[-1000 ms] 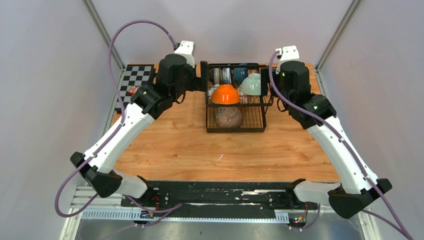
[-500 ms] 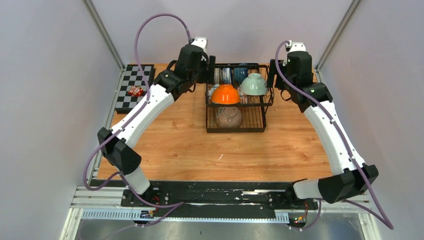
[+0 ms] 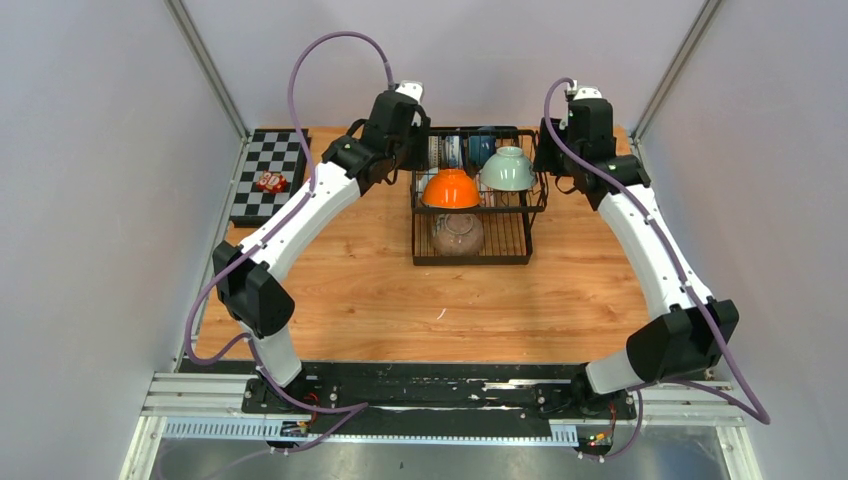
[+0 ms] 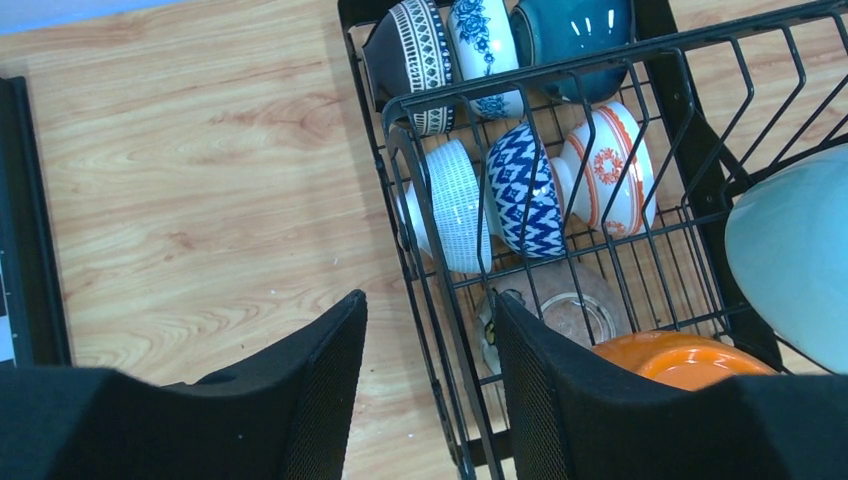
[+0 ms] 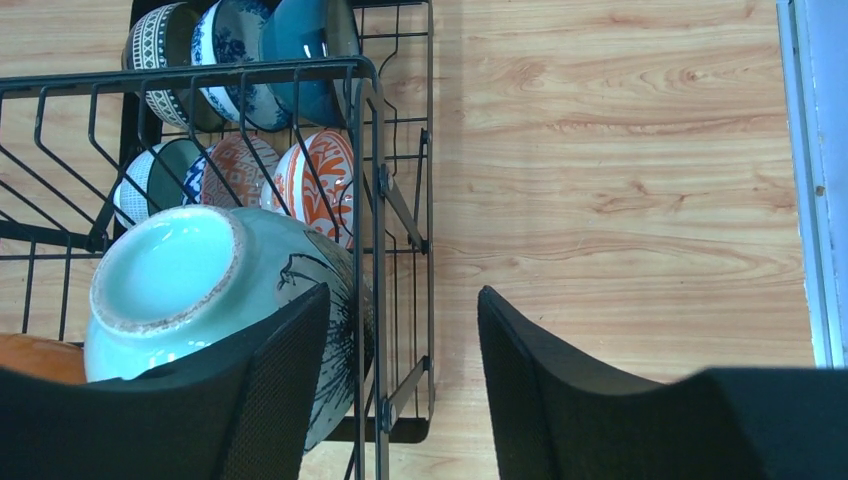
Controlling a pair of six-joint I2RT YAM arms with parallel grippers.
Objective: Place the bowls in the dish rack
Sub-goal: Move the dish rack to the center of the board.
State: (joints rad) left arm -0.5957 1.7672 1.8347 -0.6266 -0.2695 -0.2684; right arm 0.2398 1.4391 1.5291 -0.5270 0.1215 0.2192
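Left arm [image 3: 300, 215] and right arm [image 3: 645, 230] have swung down to the far end, flanking the dish rack [image 3: 470, 262] mid-table! Left gripper [image 4: 428, 300] and right gripper [image 5: 402, 292] each straddle a side rim, jaws half-wide, gripping nothing. Inside sit the upturned pale green bowl [image 3: 507, 168] at right, the orange bowl [image 3: 450, 188] at its left, and the patterned bowls [image 4: 520, 190] on edge behind.
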